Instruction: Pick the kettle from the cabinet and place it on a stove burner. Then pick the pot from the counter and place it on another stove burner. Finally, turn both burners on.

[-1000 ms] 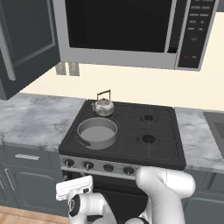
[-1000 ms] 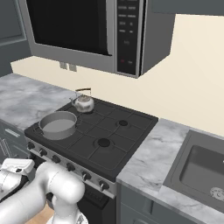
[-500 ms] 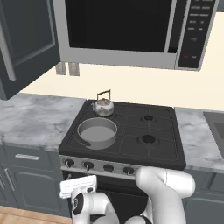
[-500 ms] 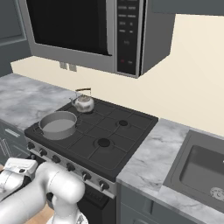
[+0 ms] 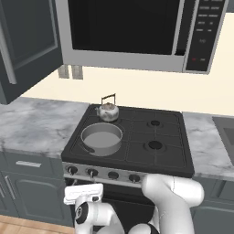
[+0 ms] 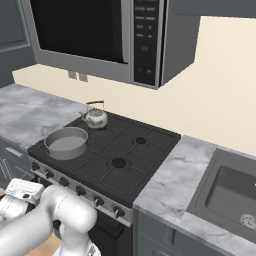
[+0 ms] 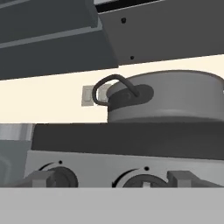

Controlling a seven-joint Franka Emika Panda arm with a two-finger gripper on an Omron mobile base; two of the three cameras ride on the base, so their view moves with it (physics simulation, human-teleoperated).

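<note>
Knobs point(image 7: 61, 178) are next: kettle point(image 5: 108, 110) and pot point(image 5: 101, 137) already sit on the left burners, kettle at the pot's 12 o'clock. With fingers point(image 7: 37, 179) spread wide and empty just before the two leftmost knobs, centre on one, close squarely, then twist

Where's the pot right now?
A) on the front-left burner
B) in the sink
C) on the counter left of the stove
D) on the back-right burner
A: the pot sits on the cooktop's front-left burner, just in front of the kettle on the back-left one; the hand view shows the pot right above the front knobs.
</note>
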